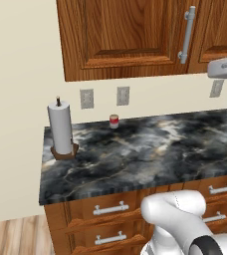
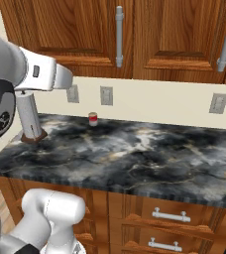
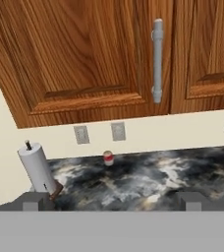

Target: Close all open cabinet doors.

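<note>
Reddish-brown wooden cabinet doors [image 3: 84, 54] with raised panels and vertical silver bar handles [image 3: 157, 60] are hanging shut above the dark marbled stone counter [image 1: 150, 149], their tops cropped away. The dark two-finger gripper [image 3: 111, 201] is showing only its tips, spread wide around nothing.

Even, bright, rendered light throughout, soft shadows under the cabinet doors [image 1: 125, 35], no glare or blur.

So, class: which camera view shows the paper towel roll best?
The left base view: the paper towel roll stands whole and unobstructed on the counter. In the right base view the arm hides its top; in the hand view a fingertip overlaps its base.
</note>
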